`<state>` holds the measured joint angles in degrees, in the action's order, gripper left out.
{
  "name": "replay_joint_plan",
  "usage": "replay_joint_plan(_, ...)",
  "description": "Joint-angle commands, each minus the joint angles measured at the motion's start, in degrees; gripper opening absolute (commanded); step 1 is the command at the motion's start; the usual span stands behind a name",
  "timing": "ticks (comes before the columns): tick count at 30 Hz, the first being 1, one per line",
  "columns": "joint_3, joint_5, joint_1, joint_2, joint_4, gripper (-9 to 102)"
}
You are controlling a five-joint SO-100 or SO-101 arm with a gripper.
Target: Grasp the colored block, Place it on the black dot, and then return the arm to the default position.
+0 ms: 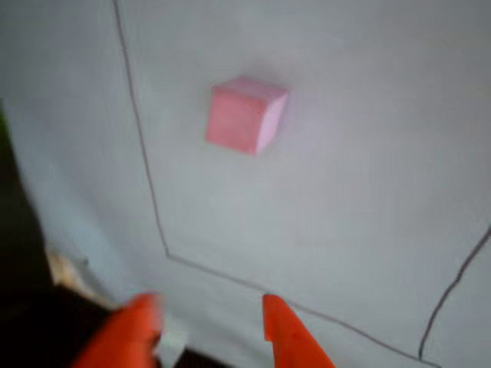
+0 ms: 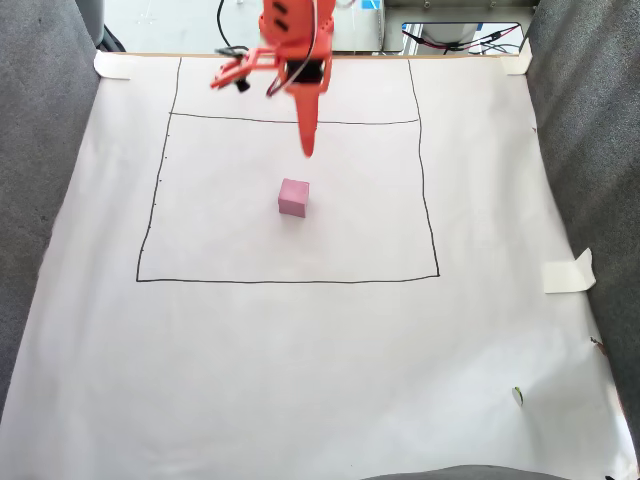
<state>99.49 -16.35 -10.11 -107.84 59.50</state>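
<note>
Pink block (image 2: 293, 197) resting on white paper (image 2: 320, 350), inside drawn black rectangle (image 2: 288, 280), near its middle in fixed view. Orange claw (image 2: 280, 120) hanging above paper, clear of block, toward rectangle's far line. Claw (image 1: 211, 318) wide apart in other view, nothing held, tips at bottom edge. Block (image 1: 245, 115) well ahead of tips, untouched.

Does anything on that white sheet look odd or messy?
Little stands out. The pink cube sits slightly askew to the drawn lines, and a loose tape piece curls at the paper edge. The claw hangs open.
</note>
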Motion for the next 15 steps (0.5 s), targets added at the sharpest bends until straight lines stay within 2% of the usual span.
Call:
replay_joint_plan(1, 14.0, -0.5, 0.5, -15.2, -6.6, 0)
replay_joint_plan(11, 50.1, 10.7, 4.7, -55.9, -20.2, 0)
replay_joint_plan(15, 59.1, 13.4, 5.9, -66.2, -19.9, 0)
